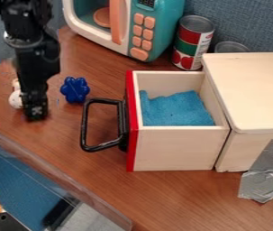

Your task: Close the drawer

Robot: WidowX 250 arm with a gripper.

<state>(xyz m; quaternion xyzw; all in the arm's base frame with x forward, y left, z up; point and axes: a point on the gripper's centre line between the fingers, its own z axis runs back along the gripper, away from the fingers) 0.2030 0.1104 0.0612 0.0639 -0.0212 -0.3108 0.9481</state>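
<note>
On the brown wood-grain table (180, 198), well in from the near-left edge: an open wooden drawer (177, 149), pulled far out of a pale wooden cabinet (252, 90). Faces left with a red front (132, 153) and a black loop handle (84, 126). Slides along a left-to-right line; has the long axis of the handle set crosswise to that, from far side toward near side. Holds a rumpled blue cloth (171, 108). On the cabinet's near side, grey duct tape (261, 176), stuck down onto the table.

Near the table's left end, a black gripper (36, 113), pointing down, well apart from the handle. Impossible to make out the pincer as wide, narrow or holding anything. Just to its right, a dark blue flower-shaped toy (75, 89); to its left, partly hidden, a small whitish toy (15, 98).

Toward the far edge, a teal-and-white toy microwave (166, 27) with peach buttons and a dark display too small to read. To its right, an upright food can (193, 43) with a red-and-green label, red tomatoes pictured low on it. Behind the cabinet, the top of a second can (232, 47), label hidden.
</note>
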